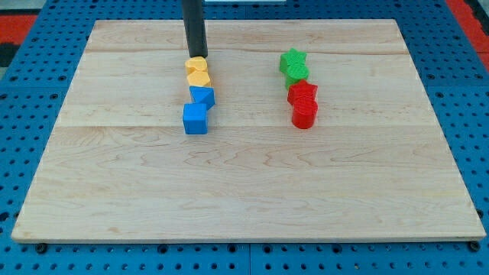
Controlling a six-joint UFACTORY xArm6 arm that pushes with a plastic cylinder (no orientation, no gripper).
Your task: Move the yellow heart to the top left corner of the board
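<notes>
1. Our rod had no jaws to spread or pinch; it was a plain dark stick, and my tip (198,56) stood on the board just above the yellow column, touching or all but touching its upper end. We could not tell which.
2. The yellow plastic heart (199,76) lay directly below the tip, toward the board's bottom edge, with a second small yellow block (196,63), its shape unclear, just below the heart.
3. That relation mattered most: the top left corner sat up and to the view's left of the heart, so we judged the tip was on the wrong side and would need to come round to the heart's lower right.
4. The heart's lower end touched the second yellow block, with a blue angular block and a blue cube (195,118) just below; a careless approach could drag these.
5. The pale wooden board (114,176) lay bare between the column and the top left corner.
6. A green star (292,59), a green block (297,74) and two red blocks (303,103) stood well apart toward the right edge.
</notes>
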